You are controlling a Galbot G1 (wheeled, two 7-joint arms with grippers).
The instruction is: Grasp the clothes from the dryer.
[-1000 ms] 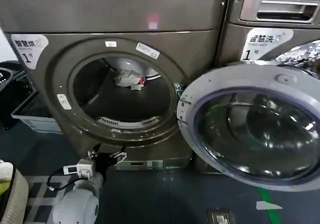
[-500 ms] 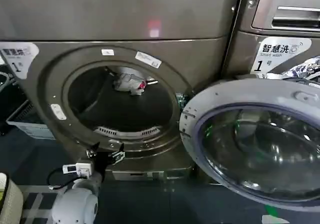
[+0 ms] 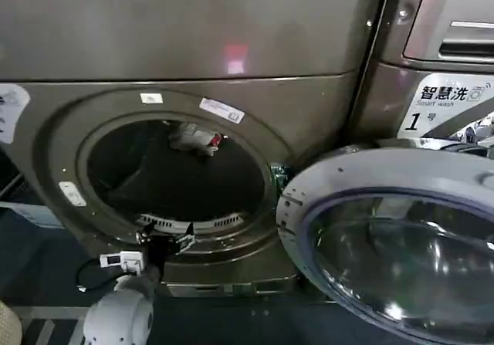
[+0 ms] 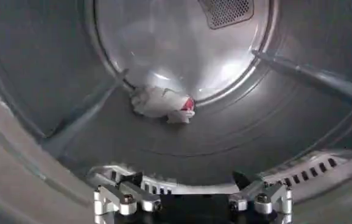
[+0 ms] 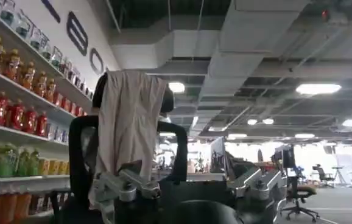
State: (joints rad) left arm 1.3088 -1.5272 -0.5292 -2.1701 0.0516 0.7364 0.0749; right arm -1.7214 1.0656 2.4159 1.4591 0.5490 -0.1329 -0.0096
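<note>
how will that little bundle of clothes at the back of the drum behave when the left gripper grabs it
The clothes look crumpled and soft, so probably floppy, draping from the left gripper. The bundle is small against the dryer drum, so likely light. Loose folds may trail or snag.

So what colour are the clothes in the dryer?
The clothes are white and pale grey with a red patch, clearest in the left wrist view.

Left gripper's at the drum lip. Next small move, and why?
Probably keep the left gripper open and push deeper into the dryer drum toward the clothes. They lie at the drum's rear, apart from the spread fingers, which are just at the porthole rim.
</note>
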